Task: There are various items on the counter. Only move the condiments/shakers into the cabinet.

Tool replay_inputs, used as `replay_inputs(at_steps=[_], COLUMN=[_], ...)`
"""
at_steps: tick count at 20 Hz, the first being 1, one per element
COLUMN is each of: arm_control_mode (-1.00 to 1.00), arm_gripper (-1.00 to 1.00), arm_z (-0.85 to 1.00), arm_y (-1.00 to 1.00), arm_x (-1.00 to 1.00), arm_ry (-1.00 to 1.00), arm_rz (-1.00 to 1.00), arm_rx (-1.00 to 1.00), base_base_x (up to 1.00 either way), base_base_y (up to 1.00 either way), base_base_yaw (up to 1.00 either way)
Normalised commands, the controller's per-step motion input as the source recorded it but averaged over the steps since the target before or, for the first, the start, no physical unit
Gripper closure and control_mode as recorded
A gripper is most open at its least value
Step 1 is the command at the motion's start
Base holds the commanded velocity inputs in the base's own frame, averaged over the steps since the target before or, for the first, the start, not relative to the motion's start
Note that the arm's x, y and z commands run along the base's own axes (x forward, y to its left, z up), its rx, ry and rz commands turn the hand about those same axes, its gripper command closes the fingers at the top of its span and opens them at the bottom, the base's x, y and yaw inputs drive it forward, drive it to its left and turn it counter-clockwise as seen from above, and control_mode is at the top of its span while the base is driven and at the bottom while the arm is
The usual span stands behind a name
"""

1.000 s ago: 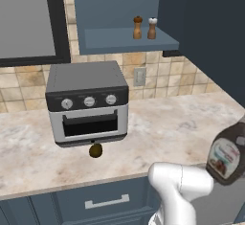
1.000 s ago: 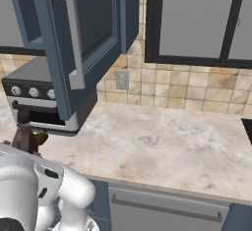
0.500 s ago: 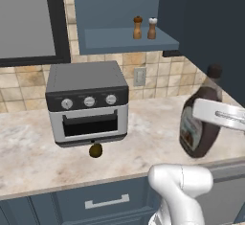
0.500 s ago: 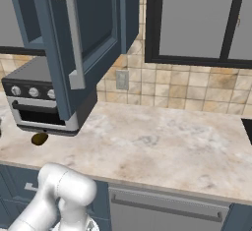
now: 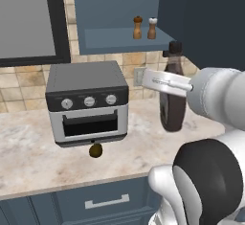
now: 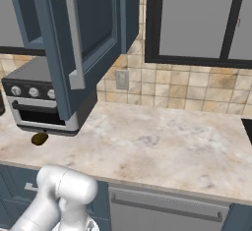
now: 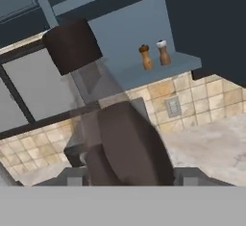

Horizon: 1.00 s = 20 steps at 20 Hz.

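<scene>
1. The gripper point(image 5: 168, 83) is clamped around the dark syrup bottle point(image 5: 172, 97), gripping its upper body just below the neck and holding it in the air above the counter point(image 5: 33, 159).
2. The bottle stands roughly upright, its black cap point(image 5: 175, 48) level with the front edge of the cabinet point(image 5: 117, 8) shelf, just to the right of that shelf.
3. From the hand camera, the bottle point(image 7: 126, 145) rises close between the fingers, cap point(image 7: 72, 44) at the top.
4. Inside the open cabinet, the brown-topped shaker point(image 5: 138, 28) and the white-topped shaker point(image 5: 152, 28) stand side by side on the shelf floor, near its right end.
5. Below, the grey toaster oven point(image 5: 87, 102) sits on the counter against the tiled wall.
6. The small round brown-green fruit point(image 5: 95, 150) lies on the counter just in front of the oven.
7. Blue-grey drawers point(image 5: 105, 202) run under the counter edge.
</scene>
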Motion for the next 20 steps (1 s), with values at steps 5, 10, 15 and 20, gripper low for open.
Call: replay_inputs(at_steps=[5,10,15,20], arm_control_mode=[-1.0,-1.0,-1.0,-1.0], arm_gripper=[1.0,1.0,1.0,1.0], arm_z=[0.02,0.47,0.43,0.0], arm_y=[0.0,0.07,0.07,0.0], arm_x=[-0.08,0.2,0.62,0.71], arm_ry=[-0.27,-0.1,-0.02,0.07], arm_rz=[0.0,-0.03,-0.06,-0.05], arm_rx=[0.14,0.0,0.0,0.0], base_base_x=[0.0,0.0,0.0,0.0], base_base_y=[0.0,0.0,0.0,0.0], base_base_yaw=[0.0,0.0,0.0,0.0])
